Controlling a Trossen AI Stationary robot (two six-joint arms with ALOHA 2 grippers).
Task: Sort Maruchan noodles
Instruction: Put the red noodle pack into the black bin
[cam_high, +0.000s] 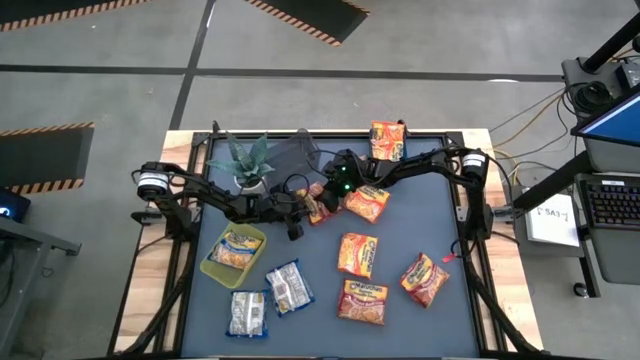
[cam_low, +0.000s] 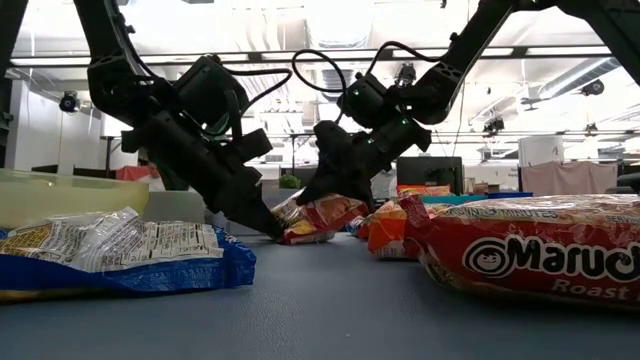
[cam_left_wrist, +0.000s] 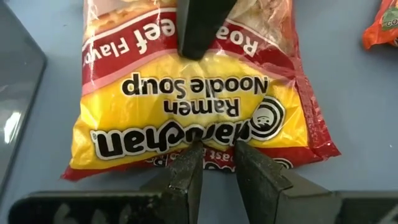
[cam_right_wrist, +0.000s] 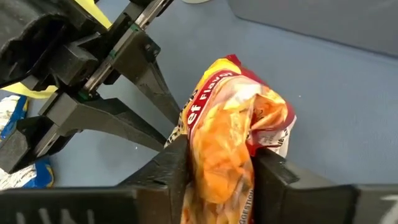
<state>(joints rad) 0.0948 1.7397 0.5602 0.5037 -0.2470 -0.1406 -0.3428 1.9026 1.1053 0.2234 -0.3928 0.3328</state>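
Roast-beef Maruchan packet (cam_right_wrist: 233, 137) lies mid-table between both arms: the right gripper (cam_right_wrist: 221, 165) pinches one end, the left gripper (cam_left_wrist: 214, 158) is still part open at the opposite edge (a handover, I'd guess). Pulling apart together could tear the wrapper.

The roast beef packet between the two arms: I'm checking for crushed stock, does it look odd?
Yes. The roast beef packet is squeezed and buckled between the right end effector's fingers, bulging upward. The left end effector presses against its opposite edge, so both arms meet on one packet.
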